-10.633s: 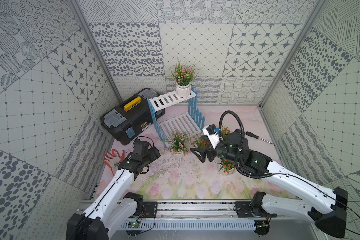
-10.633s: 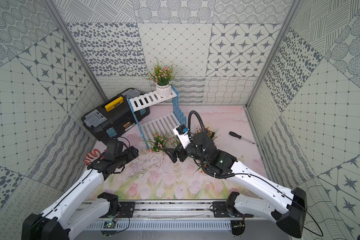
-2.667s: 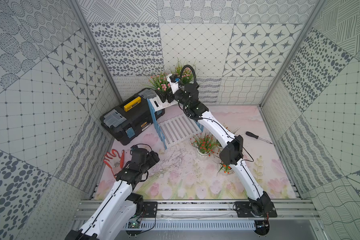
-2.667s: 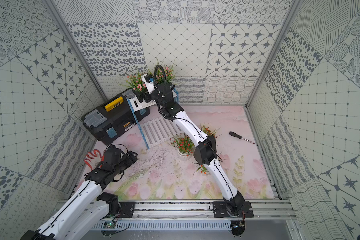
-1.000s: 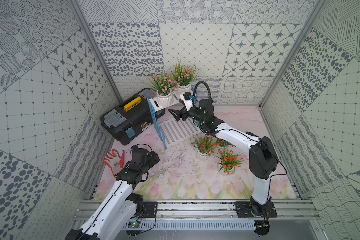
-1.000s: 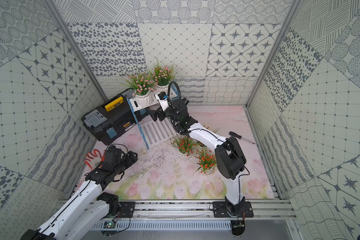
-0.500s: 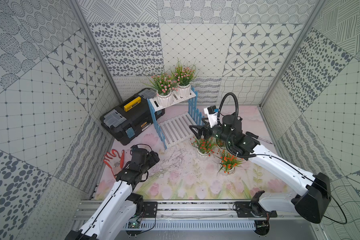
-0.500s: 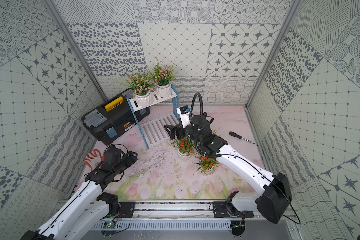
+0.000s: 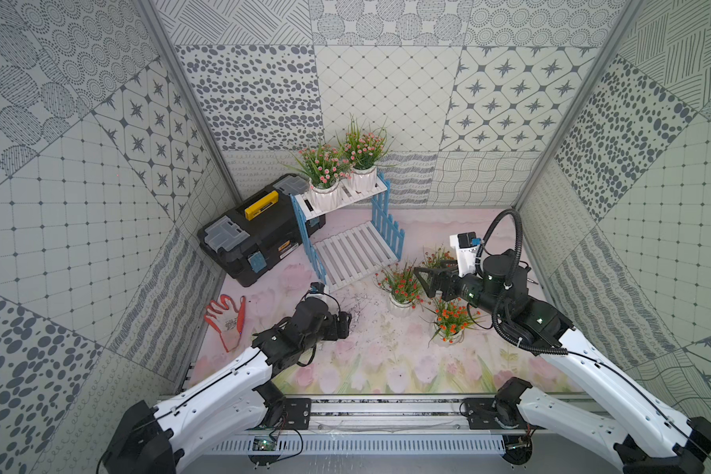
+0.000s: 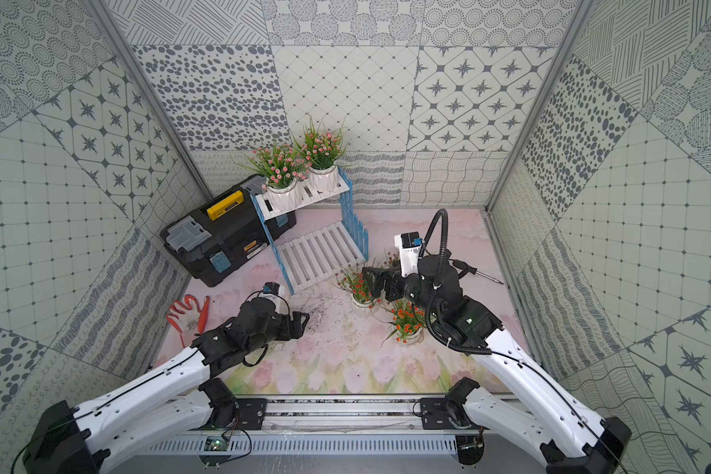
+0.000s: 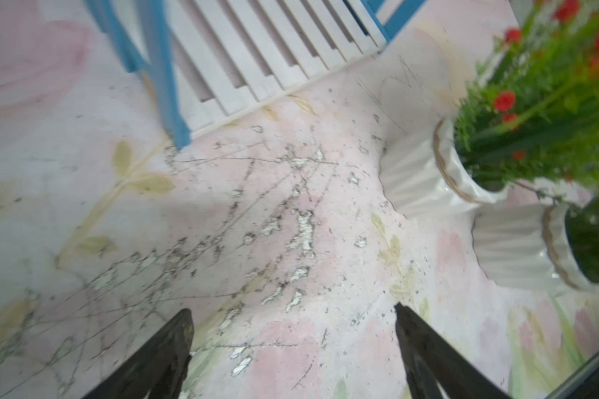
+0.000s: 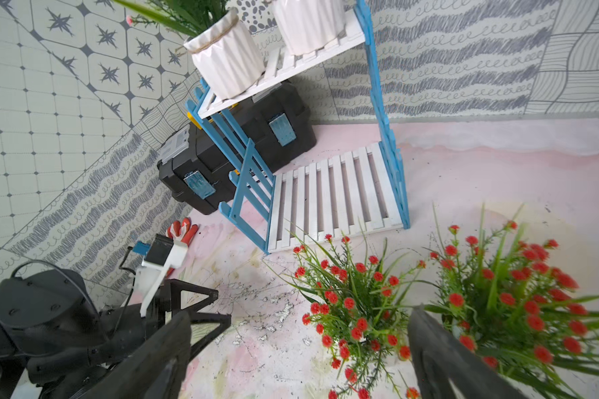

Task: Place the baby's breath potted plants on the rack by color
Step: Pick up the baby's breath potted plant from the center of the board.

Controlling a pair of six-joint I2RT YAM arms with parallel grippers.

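- Standing side by side on the top shelf of the rack (image 9: 356, 254), two pink-flowered plants (image 9: 324, 168) are noted.
- Three orange-red plants (image 9: 403, 283) are found on the mat (image 9: 370, 361), near the rack's lower shelf.
- The right gripper (image 9: 421, 281) is held over them, jaws parted, nothing gripped.
- The left gripper (image 11: 291, 309) is held low over the mat, jaws spread wide, nothing between them.

Two plants (image 9: 323, 166) on rack (image 9: 354, 254) top; three, seemingly, before it.
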